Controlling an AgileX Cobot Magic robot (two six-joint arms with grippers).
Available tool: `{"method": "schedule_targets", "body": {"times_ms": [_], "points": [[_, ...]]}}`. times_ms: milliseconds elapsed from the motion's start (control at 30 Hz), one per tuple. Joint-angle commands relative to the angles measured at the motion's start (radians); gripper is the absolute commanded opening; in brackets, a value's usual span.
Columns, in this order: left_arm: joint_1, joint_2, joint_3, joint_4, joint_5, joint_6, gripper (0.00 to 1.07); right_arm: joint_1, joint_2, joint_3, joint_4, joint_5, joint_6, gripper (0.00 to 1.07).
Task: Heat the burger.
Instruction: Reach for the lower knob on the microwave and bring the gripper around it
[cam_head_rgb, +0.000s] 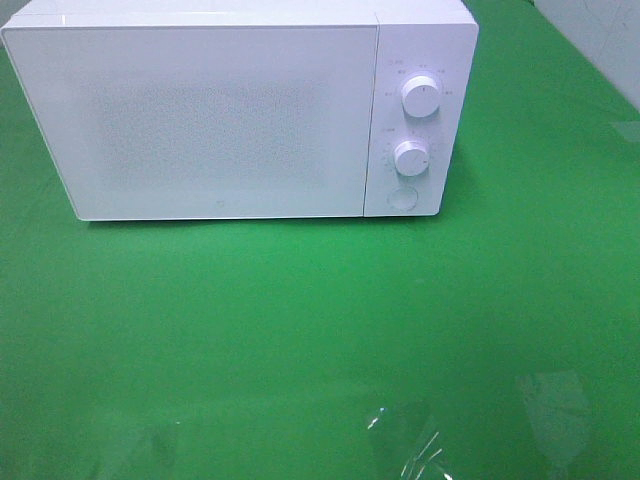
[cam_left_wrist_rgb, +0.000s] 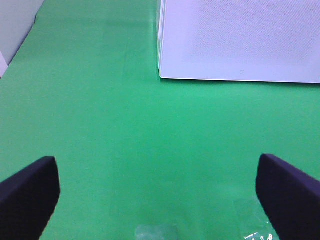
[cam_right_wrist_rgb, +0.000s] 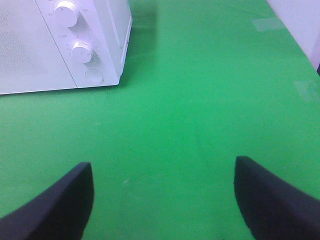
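The burger is out of view in every frame. A white microwave (cam_head_rgb: 220, 110) stands at the back of the green table with its door shut; it also shows in the left wrist view (cam_left_wrist_rgb: 240, 40) and the right wrist view (cam_right_wrist_rgb: 60, 45). Two white dials (cam_head_rgb: 421, 97) and a round button (cam_head_rgb: 402, 197) sit on its right panel. My left gripper (cam_left_wrist_rgb: 160, 200) is open and empty, hanging over bare green cloth in front of the microwave's left corner. My right gripper (cam_right_wrist_rgb: 165, 200) is open and empty, over the cloth right of the microwave. Neither gripper shows in the high view.
The green cloth (cam_head_rgb: 300, 330) covers the table. Clear tape patches (cam_head_rgb: 420, 450) glint near the front edge, and another patch (cam_right_wrist_rgb: 266, 23) lies at the far right. A pale wall (cam_head_rgb: 600, 40) borders the table's right back corner.
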Motion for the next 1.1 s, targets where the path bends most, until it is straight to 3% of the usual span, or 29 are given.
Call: {"method": "schedule_targets", "body": {"times_ms": [33, 400, 800, 1100], "points": [[-0.005, -0.023, 0.004, 0.000, -0.007, -0.006, 0.99, -0.003, -0.025, 0.003, -0.005, -0.010, 0.002, 0.75], [-0.005, -0.023, 0.004, 0.000, -0.007, -0.006, 0.99, -0.003, 0.040, -0.030, -0.010, -0.079, 0.051, 0.75], [-0.005, -0.023, 0.004, 0.000, -0.007, -0.006, 0.99, -0.002, 0.245, -0.024, -0.018, -0.391, 0.051, 0.75], [-0.005, -0.023, 0.004, 0.000, -0.007, -0.006, 0.99, -0.002, 0.404, 0.062, -0.019, -0.628, 0.049, 0.75]]}}
